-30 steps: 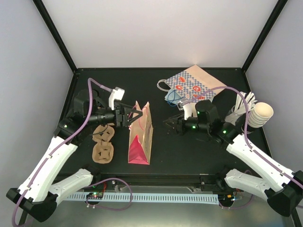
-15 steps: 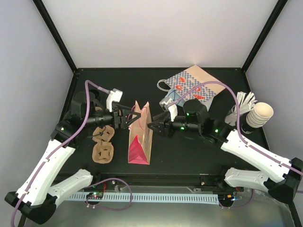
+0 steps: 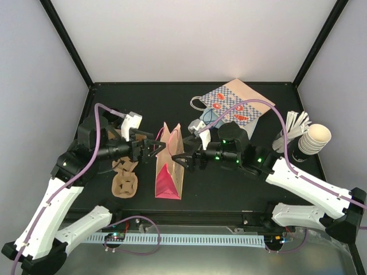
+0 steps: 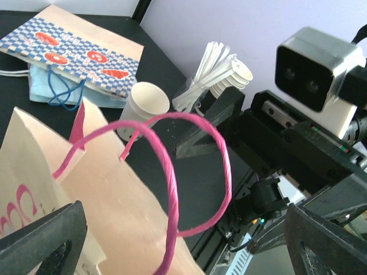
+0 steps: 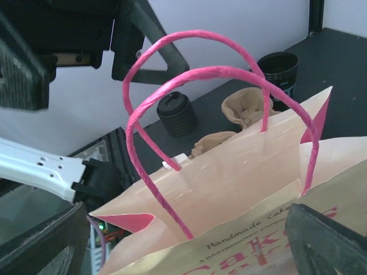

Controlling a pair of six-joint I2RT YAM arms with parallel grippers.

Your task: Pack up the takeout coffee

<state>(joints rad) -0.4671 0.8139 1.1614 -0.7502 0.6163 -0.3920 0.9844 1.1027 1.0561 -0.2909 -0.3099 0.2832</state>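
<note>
The takeout coffee [image 4: 147, 105], a small white paper cup, stands upright on the black table beyond the bag, next to the patterned bag; in the top view the right arm hides it. The pink bag [image 3: 170, 172] stands upright between the two grippers. My left gripper [image 3: 153, 147] is open at the bag's left top edge, with a pink handle [image 4: 172, 189] looping between its fingers without being pinched. My right gripper [image 3: 182, 160] is open at the bag's right top edge, the bag's rim [image 5: 246, 172] lying between its jaws. Neither gripper holds anything.
A brown cardboard cup carrier [image 3: 125, 177] lies left of the bag. A patterned paper bag [image 3: 232, 103] and a light blue bag [image 3: 209, 117] lie behind. At the right stand nested cream cups [image 3: 314, 138] and white stirrers [image 3: 292, 129]. A black cup [image 5: 278, 69] stands beyond the bag.
The right arm has swung left from the table's middle to the bag's top. Both grippers have opened wider. The left gripper has shifted slightly to the left.
</note>
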